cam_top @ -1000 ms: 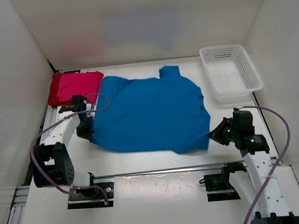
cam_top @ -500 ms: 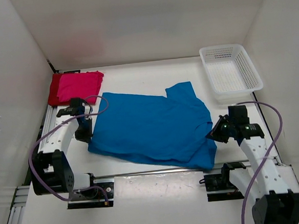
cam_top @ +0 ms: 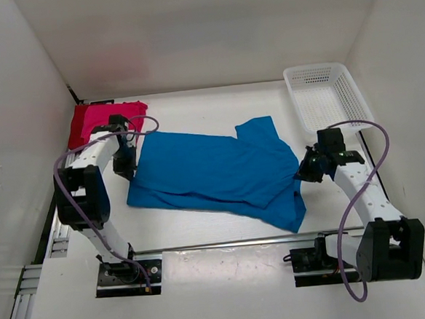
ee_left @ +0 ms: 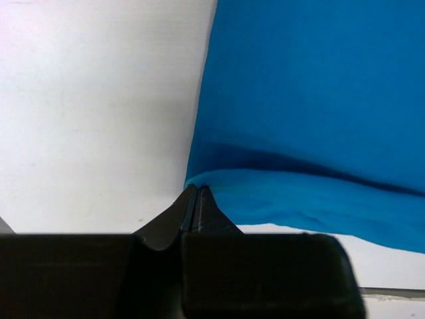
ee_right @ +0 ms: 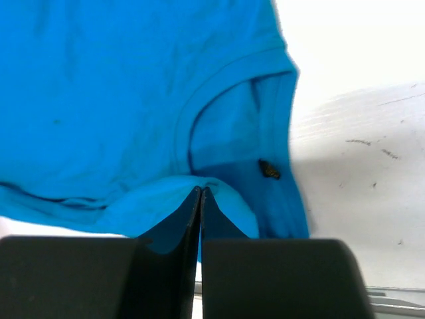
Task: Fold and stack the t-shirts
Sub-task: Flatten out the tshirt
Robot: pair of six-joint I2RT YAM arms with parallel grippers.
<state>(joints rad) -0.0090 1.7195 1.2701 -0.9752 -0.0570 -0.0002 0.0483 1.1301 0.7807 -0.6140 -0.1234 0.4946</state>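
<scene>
Blue shirt [cam_top: 213,174] at centre of tabletop [cam_top: 209,105], half-folded | left claw [cam_top: 128,168] clamped on its left edge | right claw [cam_top: 305,170] clamped by collar | both pinch, likely to carry the fold across | pink shirt [cam_top: 115,119] on red shirt [cam_top: 77,129], far-left corner, stack base

One blue t-shirt [cam_top: 213,172], one pink t-shirt [cam_top: 101,117], one dark red t-shirt [cam_top: 77,126], one white basket [cam_top: 315,68]

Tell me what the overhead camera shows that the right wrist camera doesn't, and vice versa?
Only overhead: the white basket, the pink shirt lying on the dark red shirt, and the left gripper. Only the right wrist: the neckline of the blue shirt, up close. Both: the blue shirt, with the right gripper shut on its edge.
</scene>
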